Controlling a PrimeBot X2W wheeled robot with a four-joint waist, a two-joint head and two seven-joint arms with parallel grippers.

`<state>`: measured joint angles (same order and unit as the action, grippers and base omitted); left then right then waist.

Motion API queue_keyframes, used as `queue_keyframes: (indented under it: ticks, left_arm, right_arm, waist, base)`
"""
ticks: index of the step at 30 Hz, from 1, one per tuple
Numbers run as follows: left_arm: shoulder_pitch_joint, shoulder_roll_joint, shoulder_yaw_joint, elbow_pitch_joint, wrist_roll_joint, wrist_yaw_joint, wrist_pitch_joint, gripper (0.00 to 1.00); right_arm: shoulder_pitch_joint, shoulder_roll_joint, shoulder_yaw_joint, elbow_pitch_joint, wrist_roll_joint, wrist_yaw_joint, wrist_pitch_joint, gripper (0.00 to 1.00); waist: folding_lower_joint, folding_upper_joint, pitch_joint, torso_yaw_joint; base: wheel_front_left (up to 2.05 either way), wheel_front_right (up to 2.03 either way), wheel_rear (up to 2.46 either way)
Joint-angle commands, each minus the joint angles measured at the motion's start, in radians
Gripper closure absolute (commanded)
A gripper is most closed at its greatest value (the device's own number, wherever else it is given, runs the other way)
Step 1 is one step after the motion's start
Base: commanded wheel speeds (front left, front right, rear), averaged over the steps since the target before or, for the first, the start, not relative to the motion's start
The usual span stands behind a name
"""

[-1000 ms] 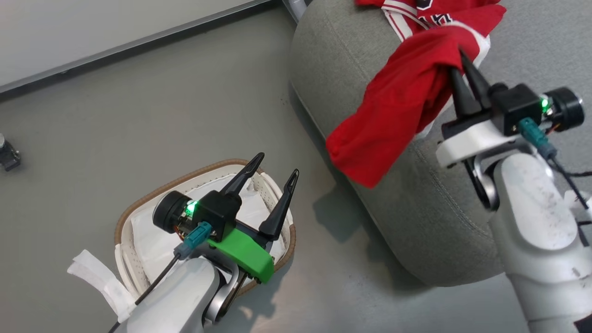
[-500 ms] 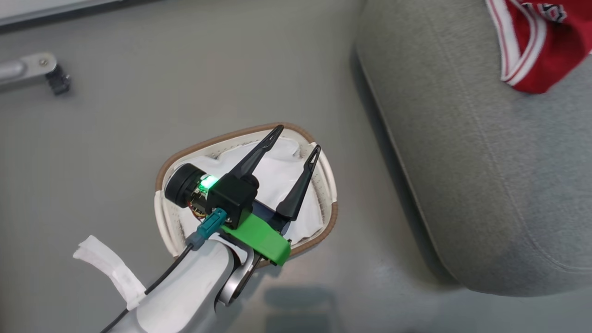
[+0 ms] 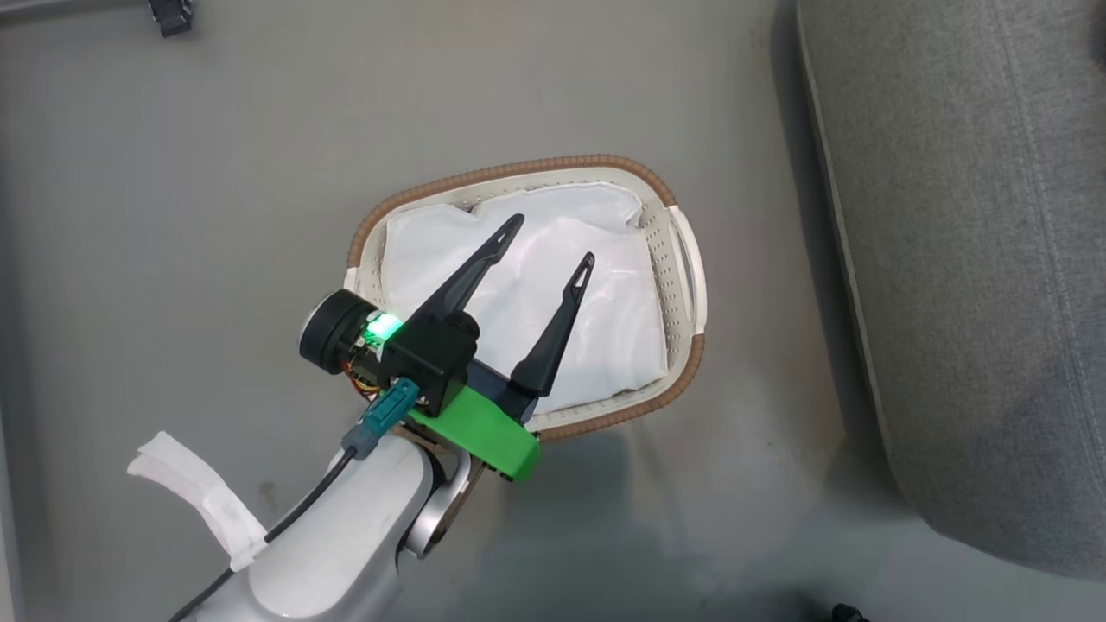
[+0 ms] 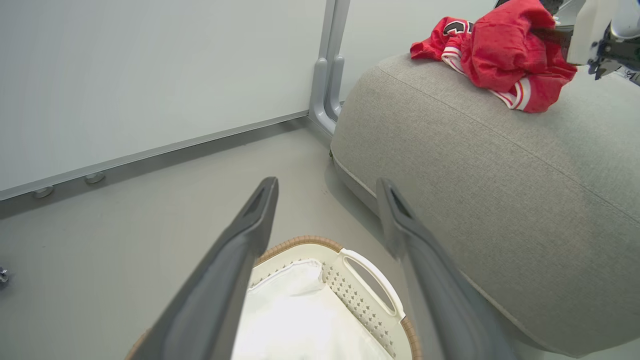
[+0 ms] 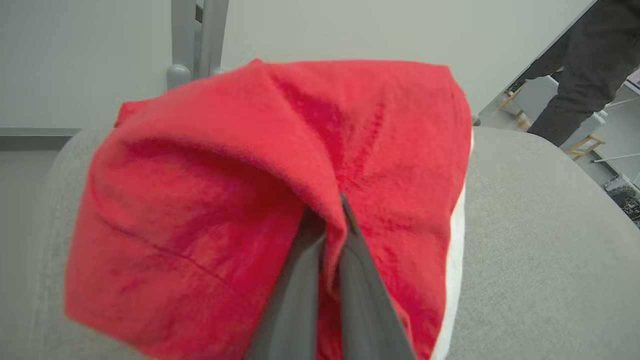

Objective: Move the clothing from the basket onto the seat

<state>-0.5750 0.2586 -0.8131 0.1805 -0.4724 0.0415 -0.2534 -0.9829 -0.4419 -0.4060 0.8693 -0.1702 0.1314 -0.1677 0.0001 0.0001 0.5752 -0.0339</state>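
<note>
My left gripper point(image 3: 553, 239) gapes wide and empty, with the basket point(image 3: 518, 166) and its white liner point(image 3: 596, 294) beneath its fingers. My right gripper point(image 5: 334, 215) is pinched tight on the plain red garment point(image 5: 225, 175), bunched around its fingertips on the grey seat point(image 5: 530, 230).

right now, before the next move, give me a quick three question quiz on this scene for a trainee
1. True or false: the basket holds red clothing.
2. The right gripper is: A open; B shut on the plain red garment; C shut on nothing.
3. What does the striped jersey lie on?
Key: 1 false; 2 B; 3 the seat.
</note>
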Motion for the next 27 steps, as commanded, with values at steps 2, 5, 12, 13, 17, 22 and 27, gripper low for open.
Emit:
queue_keyframes:
  ticks: [2,5,12,13,17,22,27]
  left_arm:
    - [-0.019,0.010,0.002,0.001,0.010,0.004,0.001,0.00]
    - [-0.018,0.012,0.001,0.005,0.005,0.005,0.003,0.00]
    - [-0.001,0.016,0.010,0.027,-0.013,0.008,-0.002,0.00]
    - [0.002,0.015,0.012,0.030,-0.017,0.007,-0.003,0.00]
    - [0.025,0.004,0.031,0.052,-0.034,0.012,-0.006,0.00]
    - [0.070,-0.013,0.077,0.089,-0.064,0.018,-0.012,0.00]
    - [0.134,-0.032,0.158,0.087,-0.075,0.026,-0.012,0.00]
  right_arm:
    - [0.022,0.025,-0.016,0.025,-0.018,-0.001,-0.033,1.00]
    - [0.021,0.051,-0.017,0.046,-0.027,-0.001,-0.060,0.47]
    - [0.049,0.077,0.025,0.063,-0.020,-0.001,-0.091,0.00]
    - [0.055,0.078,0.034,0.063,-0.018,-0.001,-0.094,0.00]
    - [0.077,0.085,0.077,0.058,0.001,-0.001,-0.097,0.00]
    - [0.102,0.087,0.141,0.048,0.023,-0.001,-0.098,0.00]
    - [0.104,0.099,0.218,0.033,0.041,-0.001,-0.098,0.00]
  waist:
    - [-0.0001,-0.0001,0.015,-0.017]
    - [-0.0001,-0.0001,0.010,-0.036]
    - [-0.0001,-0.0001,-0.034,-0.070]
    - [-0.0001,-0.0001,-0.042,-0.072]
    - [-0.0001,-0.0001,-0.090,-0.074]
    - [-0.0001,-0.0001,-0.187,-0.056]
    - [-0.0001,-0.0001,-0.278,-0.024]
  base:
    - [0.00,0.00,0.00]
    - [0.00,0.00,0.00]
    - [0.00,0.00,0.00]
    - [0.00,0.00,0.00]
    - [0.00,0.00,0.00]
    - [0.00,0.00,0.00]
    - [0.00,0.00,0.00]
